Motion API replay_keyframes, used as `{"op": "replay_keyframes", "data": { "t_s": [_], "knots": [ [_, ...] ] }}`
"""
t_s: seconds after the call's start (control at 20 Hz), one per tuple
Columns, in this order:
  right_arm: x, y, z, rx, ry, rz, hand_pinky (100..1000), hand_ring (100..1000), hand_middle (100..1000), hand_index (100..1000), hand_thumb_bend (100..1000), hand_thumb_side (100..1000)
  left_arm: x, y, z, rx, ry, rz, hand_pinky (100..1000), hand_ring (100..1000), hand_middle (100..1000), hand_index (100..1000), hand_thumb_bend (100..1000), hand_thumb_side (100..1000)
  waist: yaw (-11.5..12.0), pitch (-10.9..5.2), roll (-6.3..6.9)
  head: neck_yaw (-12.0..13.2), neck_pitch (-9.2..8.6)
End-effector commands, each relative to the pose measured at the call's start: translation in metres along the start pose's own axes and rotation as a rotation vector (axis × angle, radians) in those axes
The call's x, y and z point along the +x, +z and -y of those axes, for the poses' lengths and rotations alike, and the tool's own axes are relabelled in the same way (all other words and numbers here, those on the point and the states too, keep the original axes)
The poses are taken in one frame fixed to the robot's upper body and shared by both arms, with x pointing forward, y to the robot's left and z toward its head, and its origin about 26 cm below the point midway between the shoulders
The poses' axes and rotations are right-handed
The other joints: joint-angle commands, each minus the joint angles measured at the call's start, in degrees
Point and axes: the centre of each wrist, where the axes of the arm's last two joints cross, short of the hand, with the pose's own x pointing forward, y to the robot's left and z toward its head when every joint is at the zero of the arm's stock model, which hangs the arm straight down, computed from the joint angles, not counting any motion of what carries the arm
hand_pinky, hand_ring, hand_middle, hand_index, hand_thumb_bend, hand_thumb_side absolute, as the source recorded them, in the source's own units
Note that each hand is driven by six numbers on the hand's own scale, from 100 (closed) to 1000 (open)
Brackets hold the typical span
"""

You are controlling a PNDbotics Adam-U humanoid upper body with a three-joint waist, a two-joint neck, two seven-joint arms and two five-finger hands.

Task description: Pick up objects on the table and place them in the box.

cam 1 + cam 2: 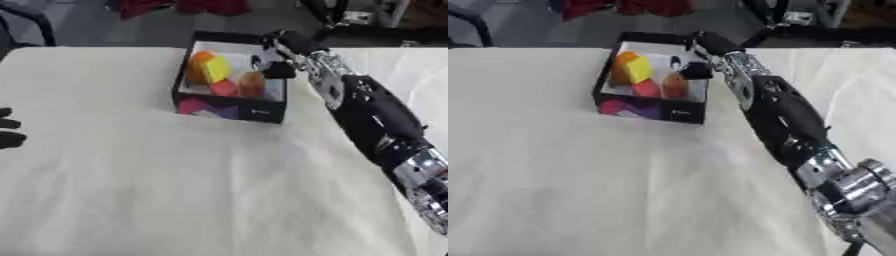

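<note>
While the right arm stretches way out across the table (157,190), its right hand (278,55) sits over the far right corner of the box (232,112), fingers curled down inside it. Can't really tell if they're pinching anything; there's a dark bit at the fingertips, but it could just be the hand itself.

That box is black outside with a white floor, plus pink and purple shapes printed on the near wall. Its long axis runs left to right. Sitting in the box, just left of the hand: an orange ball (199,64) at the far left, a yellow block (216,68) leaning against it with one corner pointing up, a red block (223,88) nearer the front wall, and an orange-brown rounded piece (252,83) standing upright right below the fingertips.

Over at the left edge, well away from all that, the left hand (9,131) only shows as a few dark fingertips poking in, looking relaxed and holding nothing.
</note>
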Motion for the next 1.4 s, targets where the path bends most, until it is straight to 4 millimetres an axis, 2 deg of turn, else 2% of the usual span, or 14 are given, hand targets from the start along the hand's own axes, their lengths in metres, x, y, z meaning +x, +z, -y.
{"op": "replay_keyframes", "data": {
  "t_s": [0.05, 0.15, 0.4, 0.5, 0.6, 0.65, 0.75, 0.95, 1.1, 1.15, 1.2, 1.4],
  "knots": [
    [0.001, 0.0, 0.024, -0.061, 0.017, 0.046, 862, 823, 731, 922, 100, 807, 0.005, -0.001, -0.005, 0.008, -0.013, 0.019, 661, 567, 586, 768, 319, 947, -0.4, -0.37, 0.67, 0.4, -0.09],
    [0.005, 0.002, 0.03, -0.083, 0.01, 0.082, 862, 823, 728, 923, 100, 802, 0.004, 0.001, -0.007, 0.013, -0.017, 0.013, 660, 567, 586, 768, 320, 948, -1.0, -0.52, 0.49, 0.9, -0.09],
    [0.004, 0.016, 0.047, -0.217, -0.016, 0.185, 843, 795, 675, 882, 100, 629, -0.001, 0.006, -0.015, 0.04, -0.037, 0.001, 661, 570, 591, 770, 314, 952, -4.0, -0.97, -0.46, 3.1, -0.09],
    [0.0, 0.025, 0.05, -0.271, -0.03, 0.22, 842, 793, 671, 880, 100, 613, -0.003, 0.008, -0.019, 0.06, -0.047, -0.004, 661, 570, 591, 770, 311, 953, -5.4, -1.22, -0.88, 4.2, -0.09],
    [0.001, 0.032, 0.051, -0.316, -0.042, 0.246, 842, 793, 671, 880, 100, 613, -0.003, 0.009, -0.02, 0.068, -0.051, -0.005, 661, 570, 591, 770, 311, 953, -5.8, -1.27, -1.02, 4.4, -0.09],
    [-0.001, 0.037, 0.053, -0.338, -0.048, 0.249, 835, 778, 645, 865, 100, 517, -0.003, 0.01, -0.022, 0.075, -0.058, 0.001, 662, 574, 596, 773, 297, 955, -6.3, -1.53, -1.4, 5.3, -0.09],
    [-0.007, 0.049, 0.053, -0.391, -0.077, 0.261, 837, 773, 634, 853, 100, 509, -0.002, 0.013, -0.026, 0.095, -0.076, 0.016, 666, 583, 607, 780, 279, 958, -8.4, -1.89, -2.07, 7.2, -0.09],
    [-0.007, 0.066, 0.039, -0.515, -0.193, 0.281, 835, 764, 617, 821, 100, 568, 0.0, 0.018, -0.028, 0.118, -0.077, 0.072, 674, 607, 626, 786, 258, 964, -12.1, -2.07, -2.93, 10.3, -0.09],
    [0.0, 0.078, 0.024, -0.598, -0.303, 0.239, 811, 753, 604, 811, 100, 596, -0.001, 0.02, -0.026, 0.116, -0.058, 0.114, 679, 626, 643, 788, 246, 969, -13.6, -1.67, -2.95, 11.6, -0.09],
    [0.003, 0.081, 0.017, -0.617, -0.344, 0.217, 808, 752, 603, 809, 100, 488, -0.003, 0.021, -0.026, 0.12, -0.049, 0.122, 679, 628, 645, 789, 238, 958, -13.9, -1.48, -2.89, 12.1, -0.09],
    [0.005, 0.085, 0.01, -0.624, -0.38, 0.196, 805, 751, 602, 809, 100, 608, -0.004, 0.022, -0.026, 0.125, -0.04, 0.127, 680, 632, 648, 789, 234, 973, -14.1, -1.33, -2.84, 12.4, -0.09],
    [0.015, 0.1, -0.021, -0.607, -0.522, 0.113, 792, 740, 592, 801, 100, 648, -0.008, 0.023, -0.025, 0.137, -0.01, 0.146, 681, 640, 655, 788, 213, 981, -14.9, -0.82, -2.56, 13.1, -0.09]
  ]
}}
